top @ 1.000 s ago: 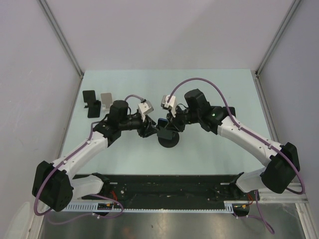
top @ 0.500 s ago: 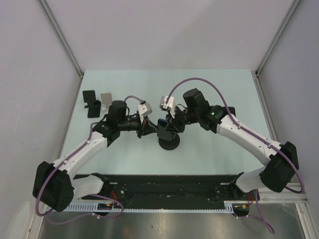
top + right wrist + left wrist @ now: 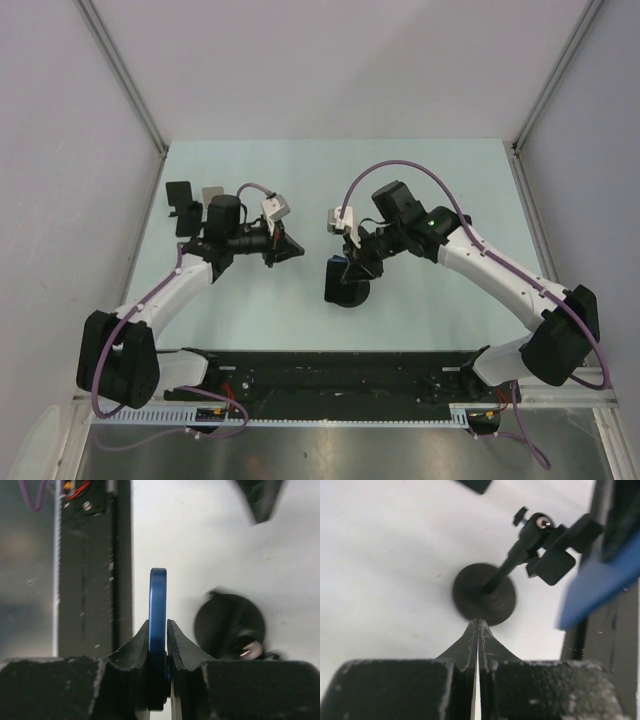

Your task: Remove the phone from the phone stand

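Observation:
The black phone stand has a round base and stands mid-table. In the left wrist view its base, stem and empty clamp show clearly. My right gripper is shut on the blue phone and holds it just left of the stand, free of the clamp. The right wrist view shows the phone edge-on between my fingers, with the stand base blurred to its right. The phone shows blurred in the left wrist view. My left gripper is shut and empty, well left of the stand; its tips point at the base.
Two small black stands and a grey one sit at the back left of the table. A black rail runs along the near edge. Frame posts and walls close in both sides.
My right gripper has lifted the phone off the stand and moved it toward the near side. My left gripper has pulled back to the left, away from the stand.

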Controlling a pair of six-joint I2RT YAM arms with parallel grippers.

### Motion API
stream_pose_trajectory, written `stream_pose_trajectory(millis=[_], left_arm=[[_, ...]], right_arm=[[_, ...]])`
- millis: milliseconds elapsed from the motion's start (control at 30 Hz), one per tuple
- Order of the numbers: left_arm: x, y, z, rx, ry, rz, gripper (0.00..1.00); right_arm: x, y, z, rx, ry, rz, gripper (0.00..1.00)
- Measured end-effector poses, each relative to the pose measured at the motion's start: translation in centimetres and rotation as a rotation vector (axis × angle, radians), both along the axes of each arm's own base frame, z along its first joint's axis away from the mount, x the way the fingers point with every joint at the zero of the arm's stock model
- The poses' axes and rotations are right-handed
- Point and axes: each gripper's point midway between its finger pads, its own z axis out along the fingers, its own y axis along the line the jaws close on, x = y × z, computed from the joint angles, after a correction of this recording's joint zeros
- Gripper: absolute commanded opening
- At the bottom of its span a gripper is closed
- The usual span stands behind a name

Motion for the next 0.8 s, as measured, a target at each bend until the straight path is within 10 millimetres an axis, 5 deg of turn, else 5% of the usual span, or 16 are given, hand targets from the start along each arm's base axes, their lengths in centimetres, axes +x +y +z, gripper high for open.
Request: stream_pose_trajectory(millis=[100, 167, 333, 600, 800], left_arm=[[1.5, 0.9, -1.2, 0.044, 0.012, 0.076, 0.07], [1.7, 0.9, -1.6, 0.055, 0.021, 0.086, 0.27], [1.1, 0.2, -1.3, 0.059, 0.02, 0.077, 0.51], [0.5, 0.6, 2.7, 0.023, -0.076, 0.137, 0.77], [1.3, 1.8, 5.3, 0.001, -0.104, 0.279, 0.85]], right_arm=[[-2.3, -0.8, -0.9, -0.041, 0.089, 0.045, 0.0], [-3.1, -1.0, -1.0, -0.052, 0.117, 0.062, 0.0], [-3.3, -1.1, -1.5, -0.071, 0.133, 0.06, 0.0], [-2.4, -0.5, -0.9, -0.057, 0.124, 0.012, 0.0], [-1.6, 0.8, 2.9, 0.019, 0.088, -0.002, 0.0]])
